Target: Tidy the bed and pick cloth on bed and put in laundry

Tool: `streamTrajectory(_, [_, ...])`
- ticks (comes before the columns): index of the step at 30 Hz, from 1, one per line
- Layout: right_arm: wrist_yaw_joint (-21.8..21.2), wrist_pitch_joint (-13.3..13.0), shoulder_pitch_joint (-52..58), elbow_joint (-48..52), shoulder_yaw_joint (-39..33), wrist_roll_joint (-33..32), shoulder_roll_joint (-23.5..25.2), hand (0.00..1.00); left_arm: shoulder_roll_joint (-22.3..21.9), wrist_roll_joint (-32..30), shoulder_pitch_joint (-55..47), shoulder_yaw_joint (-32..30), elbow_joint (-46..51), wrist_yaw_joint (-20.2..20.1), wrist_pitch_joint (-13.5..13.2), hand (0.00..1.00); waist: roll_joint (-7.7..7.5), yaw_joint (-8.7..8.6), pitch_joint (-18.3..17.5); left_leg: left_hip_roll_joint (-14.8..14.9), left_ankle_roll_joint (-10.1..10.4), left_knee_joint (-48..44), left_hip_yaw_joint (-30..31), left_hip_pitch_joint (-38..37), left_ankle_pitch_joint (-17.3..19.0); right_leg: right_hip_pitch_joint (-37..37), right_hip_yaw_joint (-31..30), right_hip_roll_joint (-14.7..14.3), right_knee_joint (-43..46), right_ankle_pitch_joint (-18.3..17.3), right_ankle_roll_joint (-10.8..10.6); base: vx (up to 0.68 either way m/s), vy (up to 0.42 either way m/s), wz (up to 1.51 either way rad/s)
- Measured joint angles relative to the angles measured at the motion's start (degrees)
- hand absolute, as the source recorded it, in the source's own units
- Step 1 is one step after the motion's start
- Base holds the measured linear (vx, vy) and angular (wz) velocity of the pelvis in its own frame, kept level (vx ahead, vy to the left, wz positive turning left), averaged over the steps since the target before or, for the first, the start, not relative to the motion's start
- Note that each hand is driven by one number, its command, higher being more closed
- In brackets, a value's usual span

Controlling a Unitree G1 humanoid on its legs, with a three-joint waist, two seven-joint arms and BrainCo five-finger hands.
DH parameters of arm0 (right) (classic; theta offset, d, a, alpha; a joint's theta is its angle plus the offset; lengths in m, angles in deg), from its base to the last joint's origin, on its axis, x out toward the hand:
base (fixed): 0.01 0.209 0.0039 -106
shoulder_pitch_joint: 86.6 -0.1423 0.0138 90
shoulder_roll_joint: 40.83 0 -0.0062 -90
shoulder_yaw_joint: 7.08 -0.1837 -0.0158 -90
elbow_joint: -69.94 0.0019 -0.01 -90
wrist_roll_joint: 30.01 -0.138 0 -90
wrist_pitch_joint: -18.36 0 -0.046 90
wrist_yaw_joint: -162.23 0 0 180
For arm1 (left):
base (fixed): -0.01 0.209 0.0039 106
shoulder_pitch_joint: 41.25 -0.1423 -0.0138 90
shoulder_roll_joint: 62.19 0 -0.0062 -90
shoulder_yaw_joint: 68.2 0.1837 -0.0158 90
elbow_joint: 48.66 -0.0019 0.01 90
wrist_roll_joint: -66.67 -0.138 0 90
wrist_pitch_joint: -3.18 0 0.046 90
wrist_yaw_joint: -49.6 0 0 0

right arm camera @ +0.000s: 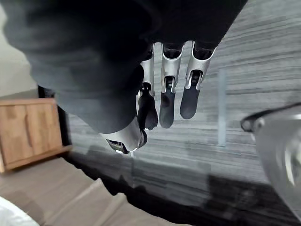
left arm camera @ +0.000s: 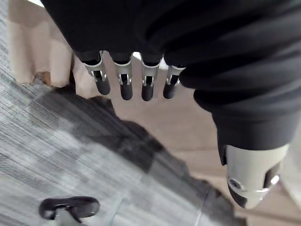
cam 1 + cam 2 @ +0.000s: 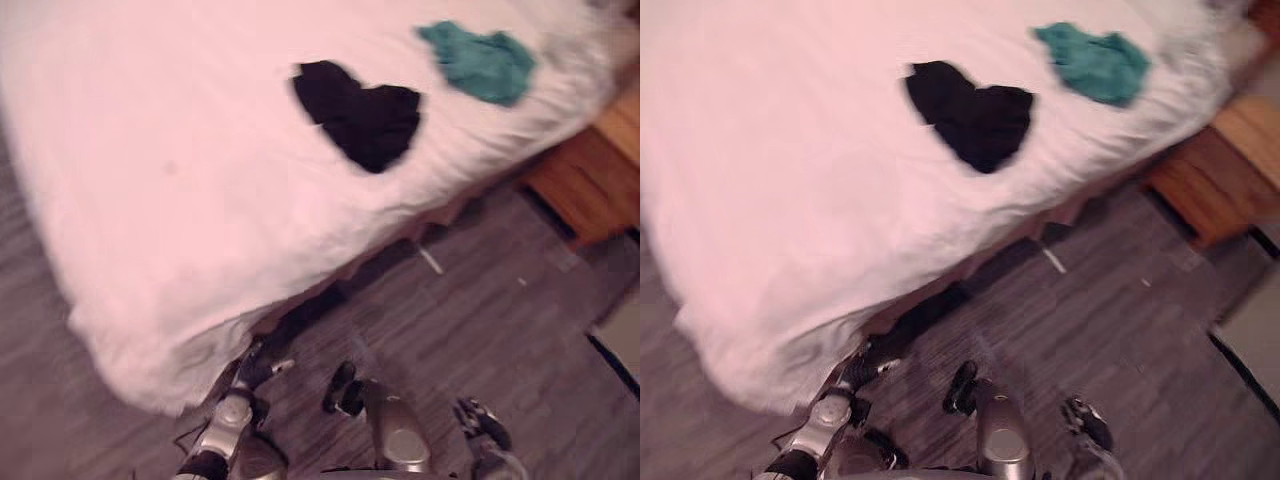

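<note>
A black cloth (image 3: 360,112) lies crumpled on the white bed (image 3: 150,200), near its middle. A teal cloth (image 3: 480,62) lies further right, close to the bed's far right edge. Both my hands hang low over the floor in front of the bed, well short of the cloths. My left hand (image 3: 258,364) is by the bed's near corner, its fingers (image 2: 124,82) straight and holding nothing. My right hand (image 3: 482,420) is further right above the floor, its fingers (image 1: 167,101) relaxed and empty.
A wooden nightstand (image 3: 598,170) stands at the right beside the bed, also seen past my right hand (image 1: 28,132). Grey wood-look floor (image 3: 480,300) runs between me and the bed. A beige cloth bed skirt shows under the sheet's edge.
</note>
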State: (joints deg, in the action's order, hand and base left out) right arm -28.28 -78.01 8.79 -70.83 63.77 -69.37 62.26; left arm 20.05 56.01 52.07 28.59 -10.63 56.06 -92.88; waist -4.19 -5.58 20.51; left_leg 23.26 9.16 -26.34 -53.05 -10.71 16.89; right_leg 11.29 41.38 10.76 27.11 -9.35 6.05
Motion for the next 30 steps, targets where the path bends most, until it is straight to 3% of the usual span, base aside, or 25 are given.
streamTrajectory(1, [-0.70, -0.07, -0.03, -0.23, 0.00, 0.89, 0.32, 0.00, -0.10, -0.51, 0.00, 0.27, -1.02, 0.01, 0.39, 0.00, 0.16, -0.15, 0.10, 0.04, -0.22, -0.43, -0.77, -0.91, 0.14, 0.26, -0.65, 0.03, 1.18, -0.68, 0.31, 0.17, -0.092, -1.53])
streamTrajectory(2, [-1.75, -0.11, 0.63, -0.21, 0.00, 3.23, 0.40, 0.00, -0.33, -1.77, 0.20, 1.24, -2.16, 0.14, 0.78, 0.00, 0.79, -1.72, -0.24, -0.10, -0.33, -1.47, -1.90, -3.38, 0.13, 0.67, -1.54, -0.20, 3.78, -2.67, 0.14, 0.18, -0.104, -1.23])
streamTrajectory(4, [-2.29, -1.36, 1.26, -0.09, 1.04, 6.13, -0.48, 0.00, -0.76, -3.17, -0.10, 1.93, -2.82, 0.24, 0.83, 0.00, 2.06, -1.57, -0.93, 1.52, -2.36, -7.40, -0.34, -4.59, -1.00, 1.44, -6.26, -2.03, 5.93, -4.73, 0.34, 0.19, -0.092, -1.53])
streamTrajectory(5, [-2.27, -2.38, 1.17, -0.13, 2.98, 9.68, -1.14, 0.00, -0.34, -3.36, -1.43, 1.68, -3.14, 1.06, 0.82, 0.00, 2.57, -1.21, -1.17, 3.21, -11.05, -16.23, 6.19, -2.23, -5.07, 1.43, -10.83, -4.31, 6.31, -6.09, 0.81, 0.21, -0.125, -1.82])
streamTrajectory(6, [-2.31, -3.17, 1.20, -0.17, 5.32, 12.06, -1.71, 0.00, -0.13, -3.27, -2.81, 1.56, -3.16, 1.75, 0.80, 0.00, 3.48, -0.92, -1.84, 4.17, -19.64, -24.31, 15.26, 2.82, -12.61, 0.84, -14.20, -7.06, 4.56, -6.40, 1.45, 0.23, -0.118, -2.40])
streamTrajectory(7, [-2.42, -4.08, 1.24, -0.20, 8.78, 14.29, -2.55, 0.00, -0.68, -1.48, -4.43, 0.74, -2.27, 2.69, 0.40, 0.00, 4.88, 0.29, -2.87, 2.21, -18.27, -33.10, 28.53, 10.64, -19.93, 0.68, -19.70, -10.28, 1.95, -5.68, 1.98, 0.27, -0.030, -2.37])
streamTrajectory(8, [-2.51, -4.74, 0.36, -1.31, 10.76, 15.93, -3.40, 0.00, -0.97, -0.54, -4.32, -0.87, -1.51, 3.66, -0.02, 0.00, 5.43, 1.89, -2.90, -1.90, -13.12, -40.54, 36.59, 16.87, -13.38, 0.52, -24.28, -12.15, 1.02, -5.27, 2.73, 0.28, 0.078, -2.58])
streamTrajectory(9, [-2.71, -4.78, -0.78, -3.53, 11.94, 17.35, -3.58, 0.00, -0.62, 0.41, -3.86, -2.14, -1.32, 4.06, -1.11, 0.00, 5.16, 3.43, -2.85, -6.13, -10.18, -44.14, 41.23, 21.72, -7.93, -0.46, -28.07, -12.86, 0.60, -5.06, 2.82, 0.37, 0.121, -2.36])
streamTrajectory(10, [-3.33, -4.86, -1.27, -4.75, 13.08, 18.33, -3.75, 0.00, 0.08, 1.69, -3.70, -2.51, -1.32, 4.55, -2.04, 0.00, 4.59, 4.02, -2.65, -9.91, -9.13, -40.94, 44.07, 24.56, -4.11, -2.87, -31.77, -13.34, -0.47, -4.77, 2.25, 0.33, 0.088, -1.89])
streamTrajectory(11, [-3.43, -5.20, -1.18, -4.80, 13.43, 19.47, -3.89, 0.00, 0.43, 1.99, -3.85, -2.63, -1.39, 4.85, -2.77, 0.00, 4.39, 4.17, -2.56, -11.45, -8.74, -36.09, 45.02, 25.04, -3.22, -4.58, -33.81, -13.58, -1.36, -4.35, 1.01, 0.35, 0.103, -1.80])
streamTrajectory(12, [-3.59, -6.20, -1.27, -4.95, 13.96, 21.27, -3.78, 0.00, 0.61, 2.37, -4.65, -3.23, -1.47, 4.89, -4.25, 0.00, 4.16, 4.47, -2.74, -14.11, -7.15, -20.72, 46.17, 25.13, -2.42, -6.69, -38.30, -13.83, -2.91, -4.62, -0.82, 0.34, 0.144, -1.68])
streamTrajectory(13, [-3.58, -6.72, -1.66, -5.18, 14.68, 22.12, -4.16, 0.00, 0.26, 3.01, -4.83, -4.15, -1.61, 4.80, -4.99, 0.00, 4.45, 4.78, -2.92, -15.52, -5.85, -9.07, 48.43, 25.41, -2.74, -7.59, -41.68, -13.96, -3.31, -5.38, -2.16, 0.34, 0.173, -1.66])
streamTrajectory(15, [-3.58, -6.88, -2.27, -5.90, 14.99, 22.26, -4.43, 0.00, -0.65, 3.32, -4.77, -4.65, -2.10, 4.83, -5.70, 0.00, 5.48, 4.97, -3.64, -16.39, -4.09, 1.01, 51.33, 27.22, -4.19, -8.41, -45.64, -14.41, -2.90, -8.03, -4.22, 0.34, 0.210, -1.21])
streamTrajectory(16, [-3.55, -6.88, -2.16, -6.15, 15.11, 22.36, -4.39, 0.00, -0.77, 3.32, -4.77, -4.56, -2.22, 4.83, -5.78, 0.00, 5.68, 4.97, -3.87, -16.49, -4.04, 2.05, 51.52, 27.31, -4.39, -8.71, -46.50, -14.44, -2.39, -9.04, -4.72, 0.45, 0.302, -0.96])
streamTrajectory(17, [-3.27, -6.82, -1.60, -6.30, 15.12, 22.26, -4.40, 0.00, -0.72, 3.29, -4.72, -4.30, -2.81, 4.76, -5.85, 0.00, 5.11, 4.97, -4.83, -17.75, -5.06, 1.04, 51.58, 26.80, -7.09, -9.38, -48.13, -13.46, -0.66, -11.37, -6.27, 0.50, 0.356, -0.48])
streamTrajectory(18, [-3.23, -6.77, 0.14, -6.42, 15.50, 22.19, -3.78, 0.00, -0.77, 3.29, -4.30, -3.04, -3.98, 4.54, -5.66, 0.00, 3.02, 4.36, -6.98, -20.32, -7.24, 0.21, 50.93, 25.74, -6.45, -10.20, -48.25, -10.76, 2.00, -13.27, -8.41, 0.55, 0.351, -0.39])
streamTrajectory(19, [-3.25, -6.65, 0.28, -6.50, 15.66, 22.15, -3.57, 0.00, -0.97, 3.29, -4.13, -2.26, -4.14, 4.36, -5.66, 0.00, 2.00, 4.23, -7.36, -21.04, -8.16, 0.13, 50.02, 25.20, -5.29, -8.48, -46.88, -9.80, 5.29, -13.19, -8.56, 0.54, 0.292, -0.27])
streamTrajectory(20, [-3.26, -6.50, -0.08, -6.72, 15.68, 21.82, -2.73, 0.00, -1.20, 3.26, -3.23, -0.96, -4.70, 3.66, -5.67, 0.00, 0.45, 4.40, -6.96, -22.58, -9.24, 0.21, 49.06, 22.76, -3.39, -4.32, -42.72, -6.72, 17.22, -10.01, -10.99, 0.61, 0.288, -0.25])
streamTrajectory(21, [-3.25, -6.65, -0.11, -6.67, 15.27, 20.79, -2.00, 0.00, -0.71, 3.24, -2.54, 1.18, -5.14, 3.39, -5.39, 0.00, -0.89, 3.58, -6.71, -23.84, -10.76, 0.81, 48.75, 19.44, -1.80, 0.53, -39.96, -3.96, 29.12, -2.85, -9.42, 0.48, 0.234, -0.13])
streamTrajectory(22, [-3.25, -6.82, -0.09, -6.71, 15.15, 20.60, -1.91, 0.00, -0.42, 3.23, -2.57, 2.20, -5.50, 3.34, -5.32, 0.00, -0.92, 3.00, -6.65, -23.90, -11.24, 1.06, 48.57, 17.83, -1.00, 2.13, -39.79, -3.68, 32.49, -3.32, -9.42, 0.63, 0.241, 0.10])
streamTrajectory(23, [-3.20, -7.35, 0.43, -6.88, 15.21, 20.24, -2.13, 0.00, -0.32, 3.15, -2.16, 3.97, -6.74, 2.51, -5.13, 0.00, -0.78, 2.41, -6.48, -23.64, -12.24, 2.58, 48.83, 13.29, 0.25, 3.12, -39.37, -5.05, 33.39, -7.01, -8.63, 0.46, 0.113, 0.17])
streamTrajectory(25, [-3.26, -8.92, 1.40, -6.85, 15.57, 19.75, -2.27, 0.00, -0.47, 3.09, -2.32, 4.81, -7.21, 2.02, -5.01, 0.00, -0.21, 1.68, -6.30, -22.31, -12.75, 6.05, 50.10, 7.60, 0.59, 3.37, -35.71, -7.06, 25.21, -9.34, -7.19, 0.63, 0.102, 0.29])
streamTrajectory(26, [-3.14, -9.75, 1.83, -6.75, 15.61, 19.66, -2.52, 0.00, -0.60, 3.04, -2.12, 4.86, -7.20, 1.35, -5.02, 0.00, 0.81, 1.26, -6.33, -20.54, -12.69, 9.29, 50.51, 4.48, 0.55, 4.23, -31.40, -8.97, 13.48, -9.07, -6.60, 0.69, 0.063, 0.31])
streamTrajectory(28, [-3.03, -9.97, 1.86, -6.45, 15.67, 19.73, -2.75, 0.00, -0.28, 2.57, -1.66, 4.95, -7.10, 1.12, -5.02, 0.00, 1.08, 1.12, -6.20, -19.51, -11.22, 10.84, 49.65, 2.68, 0.83, 6.94, -29.20, -9.95, -0.60, -4.91, -6.78, 0.51, 0.039, 0.15])
streamTrajectory(30, [-2.01, -9.90, 2.42, -6.35, 15.62, 21.10, -3.11, 0.00, -0.22, 2.05, -2.59, 5.06, -7.22, 1.12, -4.87, 0.00, 1.21, 1.18, -6.06, -19.13, -5.47, 10.15, 47.31, -1.05, 4.11, 10.36, -29.20, -9.86, -10.45, 7.13, -5.33, 0.62, 0.002, 0.00])
